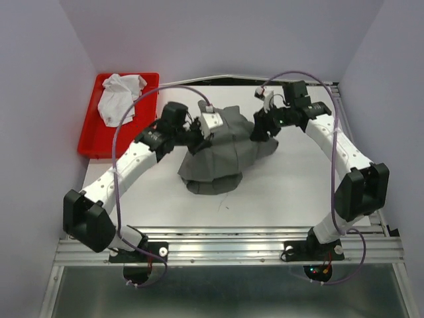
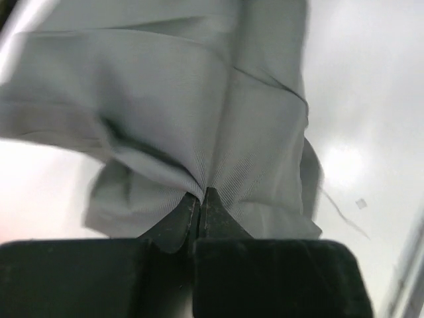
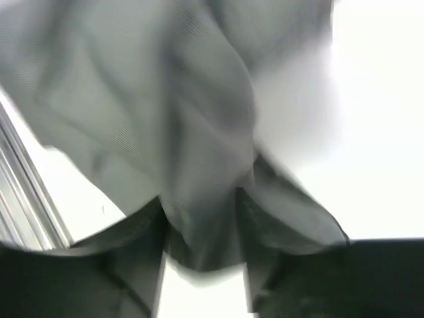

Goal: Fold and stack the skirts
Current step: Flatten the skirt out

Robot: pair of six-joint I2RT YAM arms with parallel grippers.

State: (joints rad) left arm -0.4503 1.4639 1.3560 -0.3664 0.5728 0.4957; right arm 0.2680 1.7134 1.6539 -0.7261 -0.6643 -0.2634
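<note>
The dark grey skirt is bunched in the middle of the table, lifted at both upper sides. My left gripper is shut on a fold at its left edge. In the left wrist view the fingertips meet on the cloth. My right gripper is opening at the skirt's right side. In the blurred right wrist view a thick bunch of grey cloth fills the gap between the fingers. The white skirt lies crumpled in the red tray at the far left.
The red tray stands against the left wall. White walls close in the table on the left, back and right. A metal rail runs along the near edge by the arm bases.
</note>
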